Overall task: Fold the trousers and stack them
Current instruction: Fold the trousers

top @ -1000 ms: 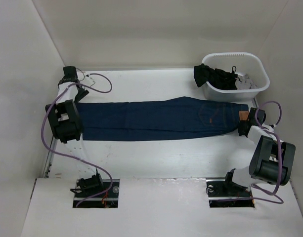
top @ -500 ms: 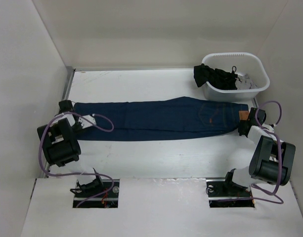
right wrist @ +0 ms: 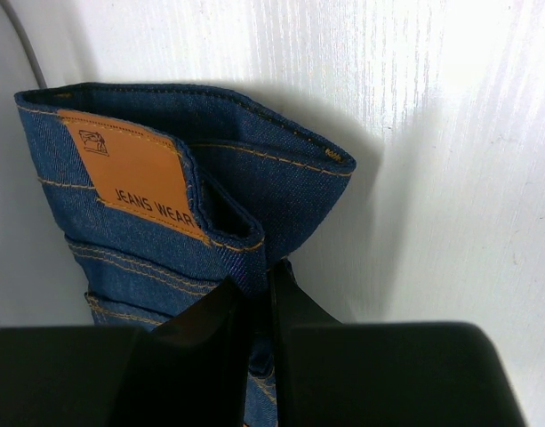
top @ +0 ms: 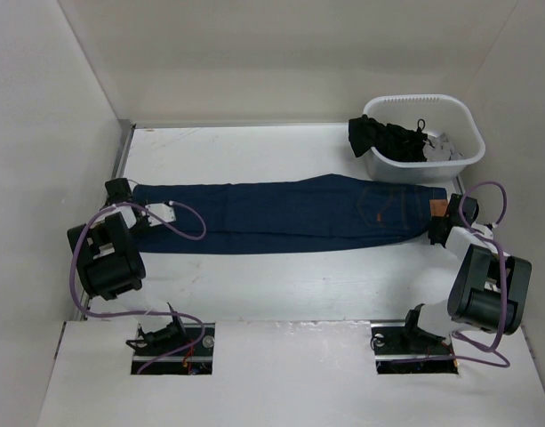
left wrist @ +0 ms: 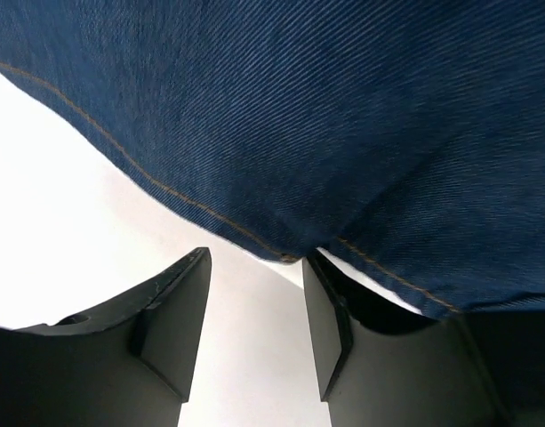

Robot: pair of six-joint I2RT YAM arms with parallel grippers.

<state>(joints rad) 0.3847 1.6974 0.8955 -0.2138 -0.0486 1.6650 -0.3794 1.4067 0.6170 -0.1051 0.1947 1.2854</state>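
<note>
Trousers lie flat, stretched left to right across the white table, waistband at the right, near a white basket of dark clothes; right gripper is clamped on the waistband beside the tan patch; left gripper sits at the leg hem, jaws apart, bare table showing between them.

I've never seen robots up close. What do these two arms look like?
The left arm and right arm are chunky black blocks with white sections, each trailing a looping purple cable. Both end in two flat, wedge-shaped black fingers.
</note>
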